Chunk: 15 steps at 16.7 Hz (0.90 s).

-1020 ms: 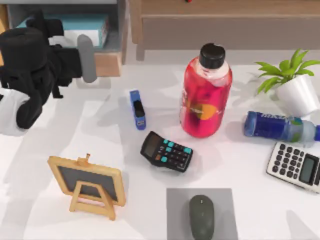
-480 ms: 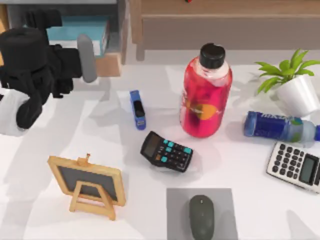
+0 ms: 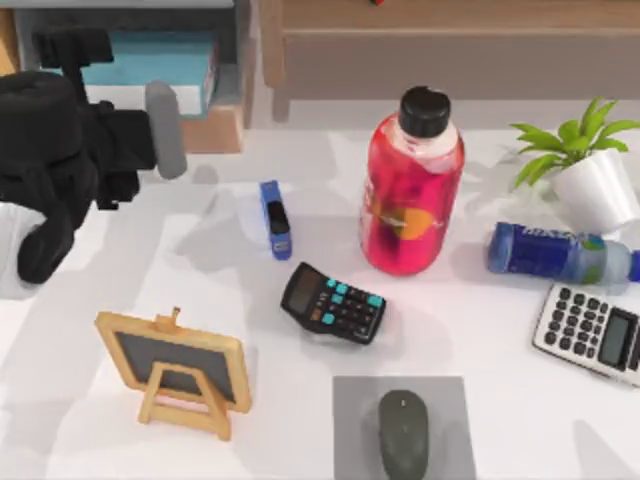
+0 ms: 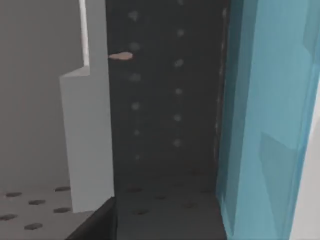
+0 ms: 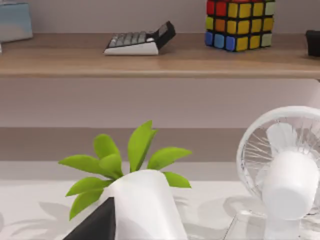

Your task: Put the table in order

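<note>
White and matte, the table (image 3: 480, 330) spreads smooth and plain across the top view, wider than anything on it, below a wooden shelf unit (image 3: 420, 40) along its 12 o'clock edge. At centre stands a red bottle (image 3: 411, 190) with a black cap; a blue stapler (image 3: 275, 218) lies at its 9 o'clock, a black calculator (image 3: 333, 302) at its 7 o'clock. A potted plant (image 3: 590, 170), a fallen blue bottle (image 3: 560, 252) and a grey calculator (image 3: 590, 335) sit toward 3 o'clock. A small easel chalkboard (image 3: 175, 370) stands at 8 o'clock, a mouse (image 3: 403, 433) on its grey pad (image 3: 350, 430) at 6 o'clock. The left gripper (image 3: 165, 130) reaches toward the shelf's blue books (image 3: 150, 55) at 10 o'clock; whether its jaws are parted cannot be told.
</note>
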Each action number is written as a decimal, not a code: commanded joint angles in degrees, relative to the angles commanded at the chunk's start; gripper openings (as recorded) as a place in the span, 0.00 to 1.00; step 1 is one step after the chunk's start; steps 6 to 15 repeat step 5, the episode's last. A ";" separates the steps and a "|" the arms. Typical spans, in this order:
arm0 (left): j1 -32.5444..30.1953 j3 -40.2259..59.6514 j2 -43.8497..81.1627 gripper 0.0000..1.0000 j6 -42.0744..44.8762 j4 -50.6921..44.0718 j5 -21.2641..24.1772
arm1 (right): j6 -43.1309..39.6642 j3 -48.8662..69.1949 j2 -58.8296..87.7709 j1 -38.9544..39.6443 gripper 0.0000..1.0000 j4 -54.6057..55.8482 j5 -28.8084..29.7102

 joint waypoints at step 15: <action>-1.06 -5.95 -3.44 1.00 -0.18 1.16 -0.75 | 0.00 0.00 0.00 0.00 1.00 0.00 0.00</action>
